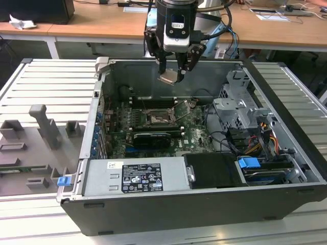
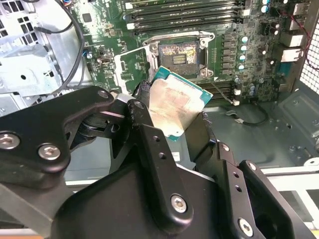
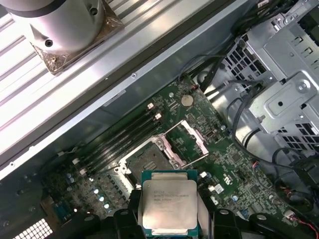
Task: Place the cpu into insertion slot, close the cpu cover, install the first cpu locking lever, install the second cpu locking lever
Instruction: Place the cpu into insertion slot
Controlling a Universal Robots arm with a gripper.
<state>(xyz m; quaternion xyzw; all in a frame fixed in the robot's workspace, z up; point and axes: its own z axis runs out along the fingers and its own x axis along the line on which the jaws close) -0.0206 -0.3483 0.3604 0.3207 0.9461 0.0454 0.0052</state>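
My gripper (image 1: 172, 74) hangs above the open computer case, shut on the cpu (image 1: 168, 78), a small silvery square chip with a green edge. In both wrist views the cpu (image 2: 174, 102) (image 3: 168, 203) sits clamped between the black fingers (image 2: 145, 124), tilted and well above the board. The insertion slot (image 2: 182, 55) (image 3: 147, 162) (image 1: 156, 118) lies bare on the green motherboard, below and slightly ahead of the chip. The cpu cover (image 2: 130, 67) (image 3: 185, 138) is swung open beside the slot.
Memory slots (image 2: 184, 17) run alongside the socket. A long black card (image 1: 149, 139) lies in front of it. The power supply (image 1: 135, 177) fills the case's near side, and a metal drive cage (image 1: 237, 109) with cables stands at the exterior view's right. Grey fixtures (image 1: 43, 127) sit outside.
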